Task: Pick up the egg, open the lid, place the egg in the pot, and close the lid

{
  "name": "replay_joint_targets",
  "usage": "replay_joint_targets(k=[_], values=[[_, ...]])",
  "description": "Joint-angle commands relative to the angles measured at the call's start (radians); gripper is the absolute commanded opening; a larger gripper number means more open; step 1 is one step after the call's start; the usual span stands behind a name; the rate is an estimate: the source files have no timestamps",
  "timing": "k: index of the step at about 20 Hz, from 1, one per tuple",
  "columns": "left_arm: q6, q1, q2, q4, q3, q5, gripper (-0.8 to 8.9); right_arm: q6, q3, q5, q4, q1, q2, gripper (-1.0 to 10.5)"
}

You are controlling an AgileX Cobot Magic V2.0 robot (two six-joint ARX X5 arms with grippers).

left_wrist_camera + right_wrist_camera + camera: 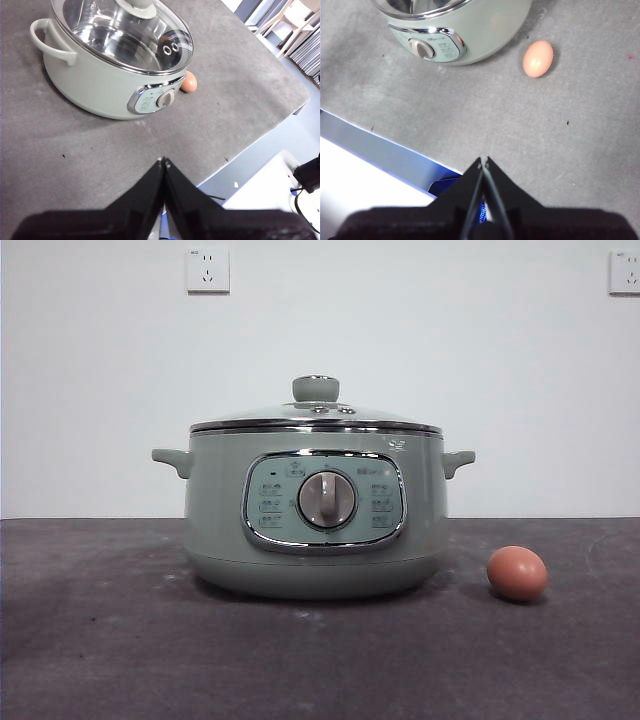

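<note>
Grippers, left (163,161) and right (483,160), sit clenched, empty; right must spread over the reddish-brown oval egg (538,58) at the sage-green pot's (316,510) four o'clock.

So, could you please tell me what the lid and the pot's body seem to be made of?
The lid looks like clear glass with a polished steel rim: the shiny inside shows through it. The pot body appears to be smooth, matte, sage-green plastic or coated metal; which one cannot be told.
</note>
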Motion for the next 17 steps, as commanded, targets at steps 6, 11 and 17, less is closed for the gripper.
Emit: replay_joint_targets(k=[6,11,17], values=[[0.015,0.0,0.0,0.003,0.004,0.002,6.56,0.026,0.002,0.002,0.018,0.002,0.001,6.0],[0.015,0.0,0.0,0.005,0.004,0.002,6.56,0.029,0.002,0.002,0.058,0.002,0.026,6.0],[0.015,0.0,0.0,0.005,0.004,0.002,6.56,0.055,0.002,0.002,0.178,0.008,0.183,5.9]])
